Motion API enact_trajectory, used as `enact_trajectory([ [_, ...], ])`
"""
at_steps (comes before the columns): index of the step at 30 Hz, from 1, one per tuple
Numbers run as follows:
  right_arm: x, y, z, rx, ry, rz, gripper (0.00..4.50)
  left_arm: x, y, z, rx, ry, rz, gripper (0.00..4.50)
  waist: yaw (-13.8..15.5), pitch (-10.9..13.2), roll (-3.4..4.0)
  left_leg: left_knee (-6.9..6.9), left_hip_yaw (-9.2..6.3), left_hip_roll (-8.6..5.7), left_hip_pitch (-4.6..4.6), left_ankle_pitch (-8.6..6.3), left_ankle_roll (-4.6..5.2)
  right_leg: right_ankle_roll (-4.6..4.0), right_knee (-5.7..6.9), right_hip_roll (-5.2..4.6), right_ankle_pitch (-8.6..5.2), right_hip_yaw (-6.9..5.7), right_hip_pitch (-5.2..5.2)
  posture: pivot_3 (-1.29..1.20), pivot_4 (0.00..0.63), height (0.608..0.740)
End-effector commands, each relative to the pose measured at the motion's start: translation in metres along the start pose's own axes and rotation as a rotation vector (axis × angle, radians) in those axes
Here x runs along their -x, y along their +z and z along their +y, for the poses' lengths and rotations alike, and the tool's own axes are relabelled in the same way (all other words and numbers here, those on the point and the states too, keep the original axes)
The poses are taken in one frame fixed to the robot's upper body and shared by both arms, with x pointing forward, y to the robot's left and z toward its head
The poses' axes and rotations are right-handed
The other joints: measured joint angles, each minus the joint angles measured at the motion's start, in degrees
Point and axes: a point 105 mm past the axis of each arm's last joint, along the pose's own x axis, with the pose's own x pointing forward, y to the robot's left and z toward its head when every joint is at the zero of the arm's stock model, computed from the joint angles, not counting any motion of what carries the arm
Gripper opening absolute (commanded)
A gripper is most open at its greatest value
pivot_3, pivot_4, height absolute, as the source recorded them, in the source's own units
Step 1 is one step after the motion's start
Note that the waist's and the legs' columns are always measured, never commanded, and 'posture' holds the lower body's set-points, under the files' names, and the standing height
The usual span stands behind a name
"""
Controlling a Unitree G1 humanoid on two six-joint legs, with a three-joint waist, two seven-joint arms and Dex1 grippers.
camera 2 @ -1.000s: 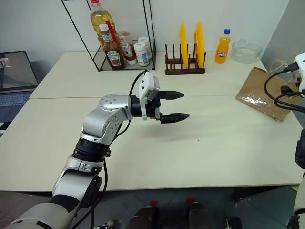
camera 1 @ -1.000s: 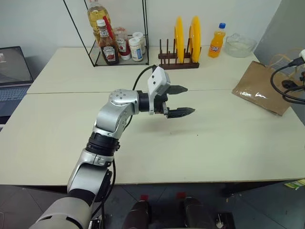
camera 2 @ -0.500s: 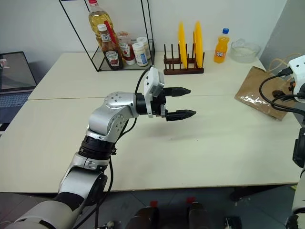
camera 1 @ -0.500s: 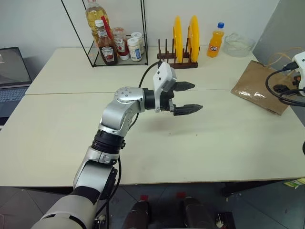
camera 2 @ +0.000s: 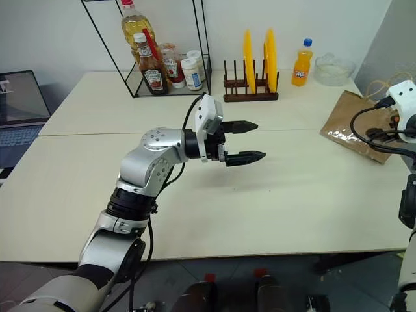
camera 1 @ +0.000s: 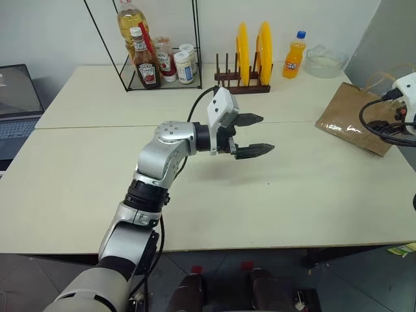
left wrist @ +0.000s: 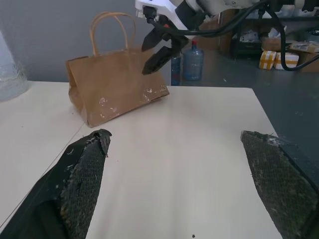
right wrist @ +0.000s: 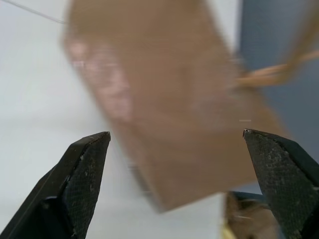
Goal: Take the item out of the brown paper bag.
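Observation:
The brown paper bag (camera 1: pixel 354 120) stands a little tilted near the table's right edge, its twine handles up; the left wrist view shows its broad side (left wrist: pixel 117 87). The item is hidden. My right gripper (left wrist: pixel 144 60) hangs open close by the bag's upper edge, nothing between its fingers; the right wrist view looks past the open gripper (right wrist: pixel 175 133) onto the bag (right wrist: pixel 164 99). My left gripper (camera 1: pixel 263 134) hovers open over the middle of the table, pointing level toward the bag and well short of it.
At the back stand a wire rack (camera 1: pixel 159 52) of sauce bottles and jars, a plate rack (camera 1: pixel 250 52) with yellow plates, an orange soda bottle (camera 1: pixel 294 55) and a glass bowl (camera 1: pixel 327 62). A laptop (camera 1: pixel 16 97) sits far left. Black cables (camera 1: pixel 383 123) loop beside the bag.
The head view has shifted slightly. My right gripper has moved slightly lower and sideways, my left arm has barely moved, and both grippers stay open.

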Motion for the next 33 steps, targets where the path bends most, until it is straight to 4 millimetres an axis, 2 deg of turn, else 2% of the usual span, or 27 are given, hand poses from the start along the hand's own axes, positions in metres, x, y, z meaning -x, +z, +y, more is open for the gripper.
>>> enact_trajectory([
  [1, 0.009, 0.008, -0.022, 0.023, -0.125, -0.047, 4.5, -0.003, 0.017, -0.003, -0.052, -0.013, -0.046, 4.45, -0.06, 0.0, 0.0, 0.0, 0.01, 0.0, 0.0, 0.0, 0.0, 0.0, 0.0, 0.0, 0.0, 0.0, 0.0, 0.0, 0.15, 0.74],
  [10, 0.002, 0.029, -0.018, -0.32, -0.184, -0.263, 4.5, 0.006, 0.017, -0.006, -0.029, 0.007, -0.031, 4.45, -0.19, 0.0, 0.0, 0.12, 0.13, 0.04, 0.01, 0.0, 0.0, 0.02, 0.11, 0.01, 0.02, 0.13, 0.0, 0.0, 0.15, 0.74],
  [17, -0.003, 0.029, -0.017, -0.507, -0.241, -0.324, 4.5, 0.013, 0.014, -0.011, 0.011, 0.035, -0.018, 4.45, -0.15, 0.01, -0.01, 0.4, 0.22, -0.02, -0.02, -0.01, 0.01, 0.02, 0.3, 0.01, 0.02, 0.28, 0.0, 0.0, 0.15, 0.74],
  [23, -0.004, 0.03, -0.018, -0.555, -0.271, -0.361, 4.5, 0.013, 0.014, -0.014, 0.013, 0.033, -0.009, 4.45, -0.17, 0.01, -0.01, 0.57, 0.49, -0.03, 0.04, -0.01, 0.03, 0.14, 0.46, 0.05, 0.08, 0.61, 0.0, 0.0, 0.15, 0.74],
  [27, -0.004, 0.032, -0.019, -0.48, -0.304, -0.362, 4.5, 0.012, 0.017, -0.014, 0.007, 0.03, -0.007, 4.45, -0.27, 0.01, -0.01, 0.57, 0.71, -0.01, 0.08, -0.02, 0.03, 0.16, 0.46, 0.07, 0.09, 0.83, -0.03, 0.0, 0.15, 0.74],
  [30, -0.006, 0.034, -0.016, -0.451, -0.297, -0.363, 3.9, 0.013, 0.018, -0.014, 0.007, 0.03, -0.005, 4.5, -0.28, 0.01, -0.01, 0.57, 0.8, -0.01, 0.08, -0.02, 0.03, 0.17, 0.46, 0.07, 0.1, 0.91, -0.06, 0.0, 0.15, 0.74],
  [33, -0.007, 0.035, -0.013, -0.45, -0.291, -0.365, 2.8, 0.013, 0.017, -0.014, 0.008, 0.031, 0.0, 4.5, -0.28, 0.01, -0.01, 0.58, 0.83, -0.01, 0.08, -0.02, 0.04, 0.19, 0.46, 0.06, 0.11, 0.94, -0.07, 0.0, 0.15, 0.74],
])
